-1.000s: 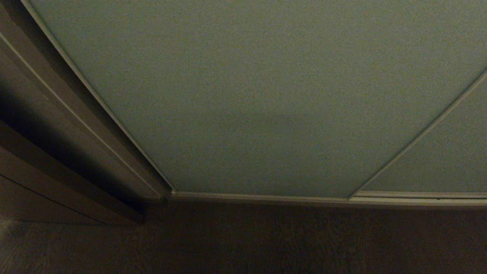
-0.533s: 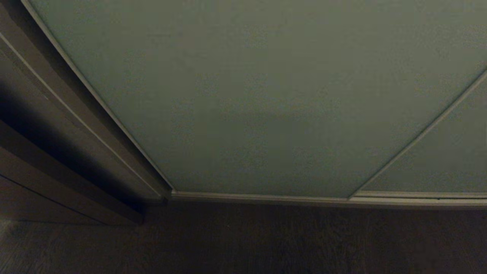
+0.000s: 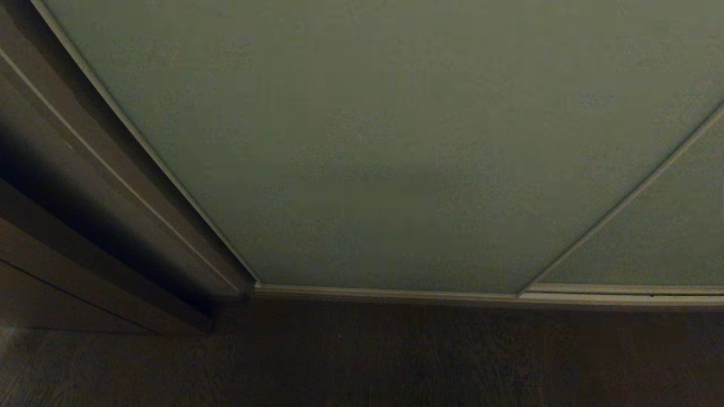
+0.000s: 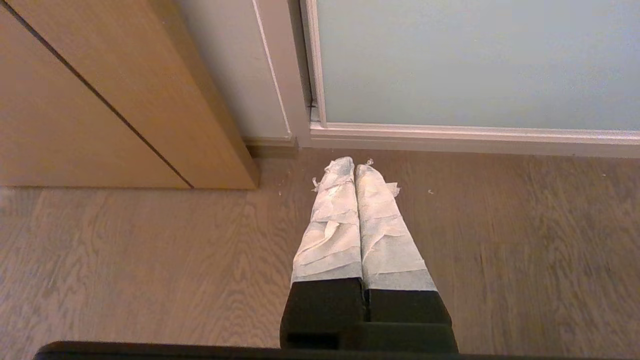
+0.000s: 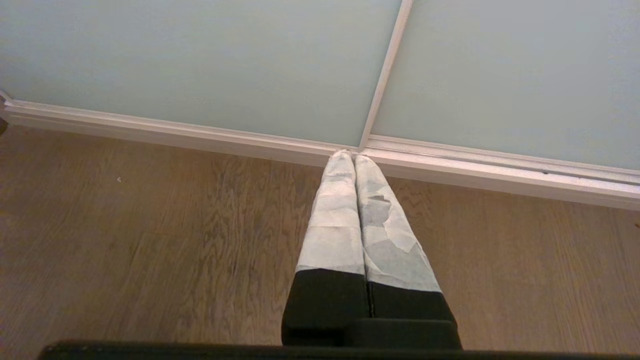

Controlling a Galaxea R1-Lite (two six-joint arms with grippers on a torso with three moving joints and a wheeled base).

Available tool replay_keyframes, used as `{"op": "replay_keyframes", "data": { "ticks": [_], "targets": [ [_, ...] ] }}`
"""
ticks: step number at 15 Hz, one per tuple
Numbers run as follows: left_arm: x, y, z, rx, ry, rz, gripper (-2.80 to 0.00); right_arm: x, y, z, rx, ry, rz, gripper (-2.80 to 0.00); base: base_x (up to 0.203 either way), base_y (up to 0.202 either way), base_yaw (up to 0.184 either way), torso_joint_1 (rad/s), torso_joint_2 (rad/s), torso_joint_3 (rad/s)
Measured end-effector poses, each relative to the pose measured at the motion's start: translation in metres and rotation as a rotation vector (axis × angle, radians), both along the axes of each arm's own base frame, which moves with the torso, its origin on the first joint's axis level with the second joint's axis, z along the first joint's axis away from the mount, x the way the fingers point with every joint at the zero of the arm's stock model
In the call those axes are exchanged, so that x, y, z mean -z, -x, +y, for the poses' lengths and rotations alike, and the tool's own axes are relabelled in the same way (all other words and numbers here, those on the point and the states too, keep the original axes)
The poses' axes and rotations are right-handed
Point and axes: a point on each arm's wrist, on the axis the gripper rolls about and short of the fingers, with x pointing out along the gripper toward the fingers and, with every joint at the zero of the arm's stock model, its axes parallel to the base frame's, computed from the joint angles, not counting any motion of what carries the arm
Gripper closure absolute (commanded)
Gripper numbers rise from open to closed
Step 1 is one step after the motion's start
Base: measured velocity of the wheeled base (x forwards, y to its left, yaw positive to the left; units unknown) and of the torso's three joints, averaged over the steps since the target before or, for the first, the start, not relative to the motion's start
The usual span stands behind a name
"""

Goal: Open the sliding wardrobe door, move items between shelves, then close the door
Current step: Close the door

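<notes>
left wrist view shows the left gripper (image 4: 354,167) nearest, its tape-wrapped fingers pressed together on nothing, hanging above the brown wood-grain floor (image 4: 150,260); the right gripper (image 5: 354,156) is likewise closed and empty. both look parked, probably so nothing catches before the reach. beyond them stands the tall matte grey-green sliding wardrobe door (image 3: 396,141), fully shut, so toys and shelves are hidden. its cream frame edge (image 5: 382,85) meets the second panel (image 5: 520,75). a tan wooden cabinet (image 4: 100,100) crowds the left; the floor ahead gives room.
</notes>
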Motion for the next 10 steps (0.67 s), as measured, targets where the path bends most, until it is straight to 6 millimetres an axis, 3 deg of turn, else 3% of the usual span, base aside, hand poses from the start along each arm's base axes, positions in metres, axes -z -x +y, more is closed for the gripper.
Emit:
{"op": "replay_keyframes", "data": {
  "ticks": [10],
  "targets": [
    [0.0000, 0.0000, 0.0000, 0.000, 0.000, 0.000, 0.00, 0.0001, 0.0000, 0.0000, 0.000, 0.000, 0.001, 0.00, 0.000, 0.000, 0.000, 0.000, 0.00, 0.000]
  ]
}}
